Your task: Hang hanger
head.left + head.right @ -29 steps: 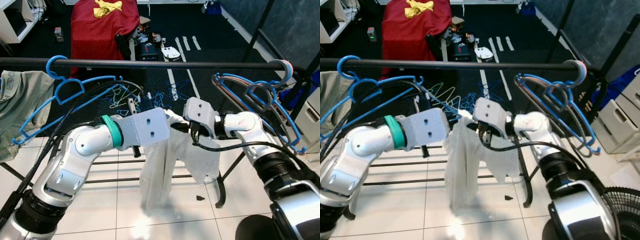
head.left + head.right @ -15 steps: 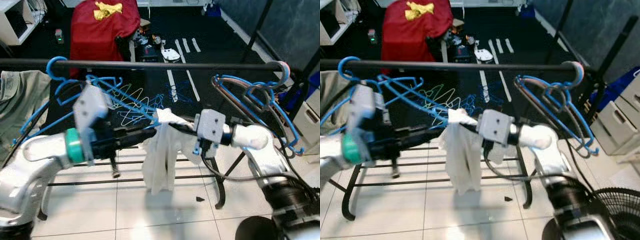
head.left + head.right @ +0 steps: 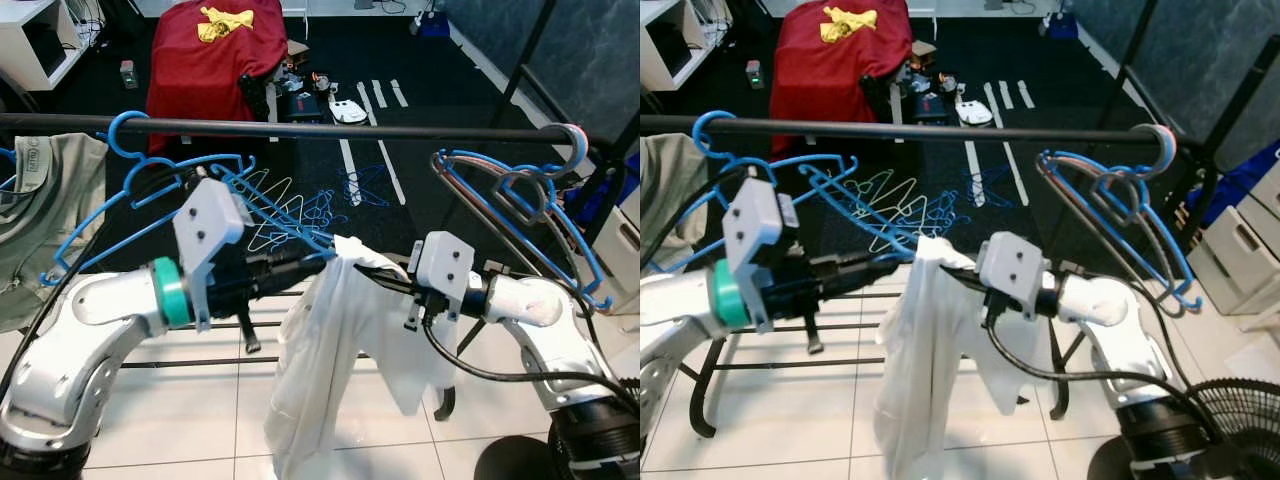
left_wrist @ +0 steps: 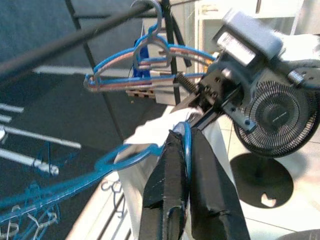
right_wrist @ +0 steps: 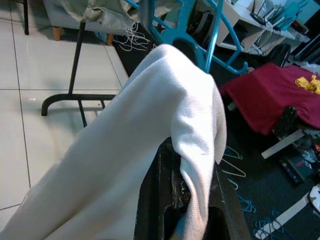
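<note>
Fingers: left gripper (image 4: 182, 150) clamped on blue hanger (image 3: 262, 205), right gripper (image 5: 187, 200) pinching white cloth (image 3: 340, 350) | where: hanger below rod (image 3: 300, 128), cloth over its end | change: cloth has dropped longer, arms spread | meaning: only one hanger end in garment; left gripper letting go to fit other side likely next

Counts at the clothes rail

We count one black rail (image 3: 330, 128), one white garment (image 3: 330, 370), one red cloth (image 3: 205, 60) and one grey-green shirt (image 3: 45, 220). Two grippers, left (image 3: 318, 264) and right (image 3: 372, 277), meet at the garment. Blue hangers (image 3: 520, 200) overlap too much to count; one fan (image 3: 1215, 420) stands nearby.
</note>
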Controlling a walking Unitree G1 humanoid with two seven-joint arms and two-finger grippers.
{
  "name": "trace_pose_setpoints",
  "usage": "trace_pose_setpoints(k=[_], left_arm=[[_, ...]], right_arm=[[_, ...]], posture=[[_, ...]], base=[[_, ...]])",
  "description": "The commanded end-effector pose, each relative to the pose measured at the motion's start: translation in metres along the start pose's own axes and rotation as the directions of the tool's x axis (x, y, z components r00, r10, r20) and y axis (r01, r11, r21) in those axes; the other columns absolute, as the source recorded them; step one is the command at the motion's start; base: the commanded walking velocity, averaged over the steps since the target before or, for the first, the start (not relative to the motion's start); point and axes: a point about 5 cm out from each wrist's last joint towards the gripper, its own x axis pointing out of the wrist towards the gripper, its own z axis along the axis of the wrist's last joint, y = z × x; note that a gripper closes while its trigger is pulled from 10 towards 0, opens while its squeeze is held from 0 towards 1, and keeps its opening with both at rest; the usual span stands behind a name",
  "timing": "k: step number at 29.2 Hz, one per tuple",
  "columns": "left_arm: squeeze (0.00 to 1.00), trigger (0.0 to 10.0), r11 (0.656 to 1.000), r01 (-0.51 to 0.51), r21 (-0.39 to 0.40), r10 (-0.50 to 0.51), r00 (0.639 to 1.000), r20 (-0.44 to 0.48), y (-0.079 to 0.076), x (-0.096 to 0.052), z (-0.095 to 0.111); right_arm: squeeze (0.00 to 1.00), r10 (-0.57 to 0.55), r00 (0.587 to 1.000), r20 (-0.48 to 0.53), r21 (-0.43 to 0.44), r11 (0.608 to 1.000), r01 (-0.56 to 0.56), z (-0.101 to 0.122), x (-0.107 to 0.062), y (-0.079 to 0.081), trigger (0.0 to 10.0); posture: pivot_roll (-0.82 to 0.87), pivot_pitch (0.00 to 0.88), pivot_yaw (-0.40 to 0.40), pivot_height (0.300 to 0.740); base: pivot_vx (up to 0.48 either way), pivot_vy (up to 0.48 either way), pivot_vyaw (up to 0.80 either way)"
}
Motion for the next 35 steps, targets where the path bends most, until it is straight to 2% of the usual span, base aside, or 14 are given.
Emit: trace_pose_setpoints(k=[1, 7, 10, 11, 15, 16, 17, 19, 20, 21, 22, 25, 31, 35], left_arm=[[1.0, 10.0, 0.994, -0.104, 0.027, 0.105, 0.993, -0.046, 0.013, -0.002, -0.002], [1.0, 10.0, 0.982, -0.118, 0.149, 0.126, 0.991, -0.044, 0.015, 0.003, 0.0], [1.0, 10.0, 0.927, -0.014, 0.376, 0.055, 0.994, -0.099, 0.005, 0.01, -0.002], [0.0, 10.0, 0.919, 0.012, 0.394, 0.033, 0.994, -0.106, 0.003, 0.01, -0.003], [0.0, 10.0, 0.934, -0.031, 0.355, 0.073, 0.992, -0.107, 0.008, 0.005, -0.005], [0.0, 10.0, 0.963, -0.121, 0.242, 0.145, 0.986, -0.084, 0.018, -0.002, -0.006], [0.0, 10.0, 0.963, -0.121, 0.242, 0.145, 0.986, -0.084, 0.018, -0.002, -0.006], [0.0, 10.0, 0.979, -0.206, -0.008, 0.206, 0.978, -0.039, 0.027, -0.016, -0.003], [0.0, 10.0, 0.979, -0.206, -0.008, 0.206, 0.978, -0.039, 0.027, -0.016, -0.003], [0.0, 10.0, 0.982, -0.151, -0.117, 0.15, 0.989, -0.018, 0.019, -0.026, -0.004], [0.0, 10.0, 0.982, -0.151, -0.117, 0.15, 0.989, -0.018, 0.019, -0.026, -0.004], [0.0, 10.0, 0.948, 0.066, -0.31, -0.065, 0.998, 0.014, -0.015, -0.046, -0.011], [0.0, 10.0, 0.938, 0.045, -0.343, -0.052, 0.999, -0.012, -0.023, -0.04, -0.025], [0.0, 10.0, 0.946, -0.15, -0.288, 0.11, 0.983, -0.15, -0.015, -0.008, -0.055]], right_arm=[[0.0, -0.039, 0.999, -0.022, 0.007, 0.999, 0.039, 0.0, -0.009, -0.005, 0.0], [0.0, 0.001, 1.0, -0.022, 0.017, 1.0, -0.001, 0.003, -0.006, 0.0, 0.0], [0.0, 0.035, 0.999, -0.016, 0.017, 0.999, -0.035, 0.005, -0.001, 0.004, 0.0], [0.0, 0.033, 0.999, -0.01, 0.02, 0.999, -0.033, 0.006, 0.0, 0.002, 0.0], [0.0, 0.022, 1.0, -0.002, 0.026, 0.999, -0.022, 0.008, -0.001, -0.001, 0.0], [0.0, 0.005, 1.0, 0.011, 0.046, 0.999, -0.006, 0.01, -0.004, -0.006, 0.0], [0.0, 0.005, 1.0, 0.011, 0.046, 0.999, -0.006, 0.01, -0.004, -0.006, 0.0], [0.0, -0.034, 0.999, 0.008, 0.063, 0.997, 0.033, 0.01, -0.009, -0.011, 0.0], [0.0, -0.034, 0.999, 0.008, 0.063, 0.997, 0.033, 0.01, -0.009, -0.011, 0.0], [0.0, -0.077, 0.997, 0.005, 0.084, 0.994, 0.076, 0.009, -0.012, -0.015, 0.0], [0.0, -0.077, 0.997, 0.005, 0.084, 0.994, 0.076, 0.009, -0.012, -0.015, 0.0], [0.0, -0.187, 0.981, 0.046, 0.184, 0.967, 0.176, 0.011, -0.02, -0.029, 0.0], [0.0, -0.156, 0.983, 0.097, 0.163, 0.977, 0.139, 0.029, -0.022, -0.036, 0.0], [0.0, 0.061, 0.987, 0.149, 0.099, 0.992, -0.077, 0.062, -0.029, -0.037, 0.0]], posture=[[-0.03, 0.06, 0.112, 0.74], [-0.03, 0.065, 0.112, 0.74], [-0.03, 0.064, 0.11, 0.74], [-0.03, 0.065, 0.112, 0.74], [-0.03, 0.065, 0.115, 0.74], [-0.03, 0.069, 0.118, 0.74], [-0.03, 0.069, 0.118, 0.74], [-0.03, 0.073, 0.117, 0.74], [-0.03, 0.073, 0.117, 0.74], [-0.03, 0.077, 0.113, 0.74], [-0.03, 0.077, 0.113, 0.74], [-0.01, 0.08, 0.115, 0.74], [-0.04, 0.085, 0.123, 0.74], [-0.05, 0.088, 0.116, 0.74]], base=[[0.0, 0.0, 0.0], [0.0, 0.0, 0.0], [0.0, 0.0, 0.0], [0.0, 0.0, 0.0], [0.0, 0.0, 0.0], [0.0, 0.0, 0.0], [0.0, 0.0, 0.0], [0.0, 0.0, 0.0], [0.0, 0.0, 0.0], [0.0, 0.0, 0.0], [0.0, 0.0, 0.0], [0.0, 0.0, 0.0], [0.0, 0.0, 0.0], [0.0, 0.0, 0.0]])
